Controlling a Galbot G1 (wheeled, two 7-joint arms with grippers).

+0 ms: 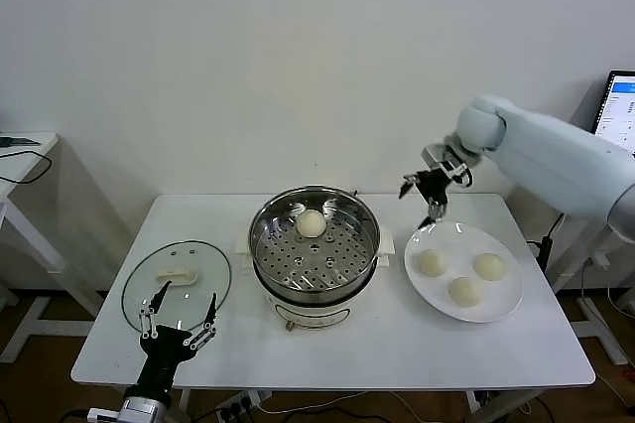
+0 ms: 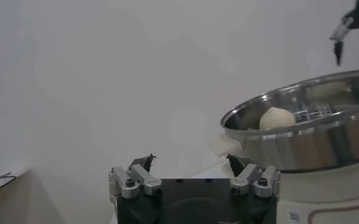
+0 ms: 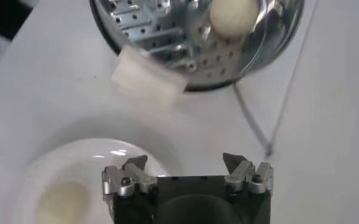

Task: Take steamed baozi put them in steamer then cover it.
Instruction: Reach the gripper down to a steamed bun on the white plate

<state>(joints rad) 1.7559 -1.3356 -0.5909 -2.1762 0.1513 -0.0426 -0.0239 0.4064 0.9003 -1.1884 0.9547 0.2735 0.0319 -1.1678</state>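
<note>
The steel steamer [image 1: 314,284] stands mid-table on its white base with one baozi [image 1: 312,223] on the perforated tray; that bun also shows in the left wrist view [image 2: 277,118] and the right wrist view [image 3: 233,16]. Three baozi [image 1: 433,262] [image 1: 489,266] [image 1: 465,290] lie on a white plate [image 1: 429,295]. My right gripper [image 1: 431,199] is open and empty, above the table between the steamer and the plate's far edge. The glass cover [image 1: 177,278] lies flat at the left. My left gripper [image 1: 179,317] is open and empty at the cover's near edge.
The table's front edge [image 1: 337,383] runs under my left arm. A side table [image 1: 20,160] stands at the far left and a monitor [image 1: 620,110] at the far right. The wall lies behind the table.
</note>
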